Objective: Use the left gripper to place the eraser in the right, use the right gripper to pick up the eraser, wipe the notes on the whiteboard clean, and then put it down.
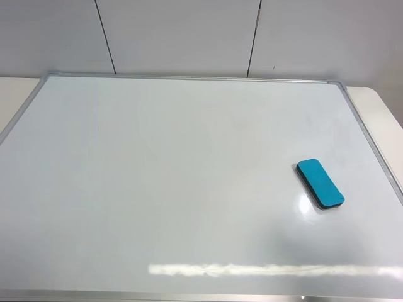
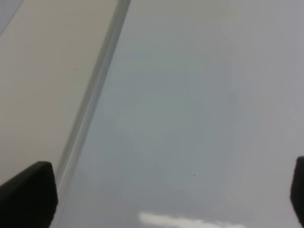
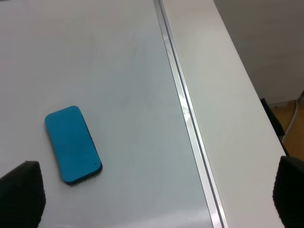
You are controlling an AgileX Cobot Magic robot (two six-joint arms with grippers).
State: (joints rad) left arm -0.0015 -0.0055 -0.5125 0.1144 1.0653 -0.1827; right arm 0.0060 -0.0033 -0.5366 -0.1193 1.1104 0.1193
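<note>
Step in hand: looks like the close of the task; eraser (image 1: 320,182) down on the whiteboard (image 1: 157,189), no notes visible anywhere on the board in the high view.
Left hand (image 2: 161,199): released, fingertips wide apart at the edges of its wrist view, nothing between them; hangs over bare board near the silver frame, out of the high view.
Right hand (image 3: 156,199): released too, fingertips spread wide, grasping nothing; hangs above the board's right frame, eraser off to one side of it and well clear.
Eraser place: flat on the right part of the whiteboard, near the right frame but apart from it, set at a slant to the board's edges.
Eraser look: rounded-rectangle block, bright teal top facing up, thin dark pad showing along the lower edge; faint reflection beneath on the glossy surface.
Board look: glossy white, a streak of lamp glare along the near edge; pale worktop (image 3: 228,95) beyond the frame.
Next move: probably none beyond keeping both arms clear; if a faint trace remains, too faint to tell here, another pick-up with the right hand across the short sides.
</note>
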